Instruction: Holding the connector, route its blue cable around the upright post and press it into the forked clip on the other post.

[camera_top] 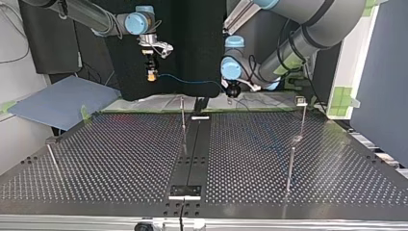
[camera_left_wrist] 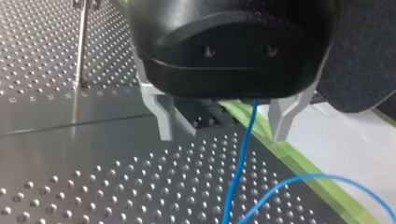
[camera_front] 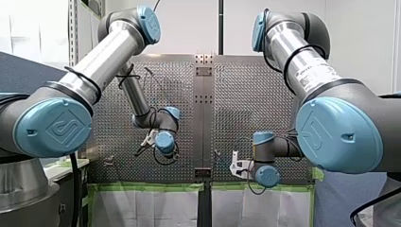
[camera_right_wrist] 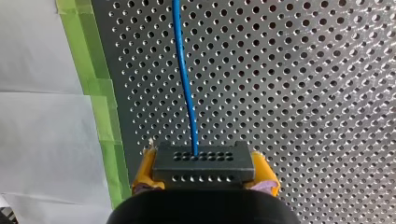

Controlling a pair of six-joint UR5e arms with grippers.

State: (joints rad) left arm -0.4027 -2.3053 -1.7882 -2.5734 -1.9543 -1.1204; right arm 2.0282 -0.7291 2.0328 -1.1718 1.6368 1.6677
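Observation:
In the right wrist view my right gripper [camera_right_wrist: 204, 179] is shut with its yellow pads [camera_right_wrist: 144, 173] on a black connector [camera_right_wrist: 203, 163]. The blue cable [camera_right_wrist: 184, 70] leaves the connector and runs ahead over the perforated table. In the top view this gripper [camera_top: 152, 73] hangs high at the left, and the cable [camera_top: 192, 81] sags across to my left gripper [camera_top: 233, 89]. My left gripper [camera_left_wrist: 222, 126] is open; the cable [camera_left_wrist: 240, 163] passes loosely between its metal fingers [camera_left_wrist: 161, 116]. An upright post [camera_top: 183, 120] stands mid-table, and a post with a forked clip [camera_top: 301, 101] stands at the top view's right.
Another thin post [camera_top: 290, 166] stands nearer the camera at the top view's right, and a leaning rod [camera_top: 53, 159] at its left. A dark centre strip [camera_top: 192, 154] divides the table. Green tape [camera_right_wrist: 100, 116] edges the table by the cable's loop.

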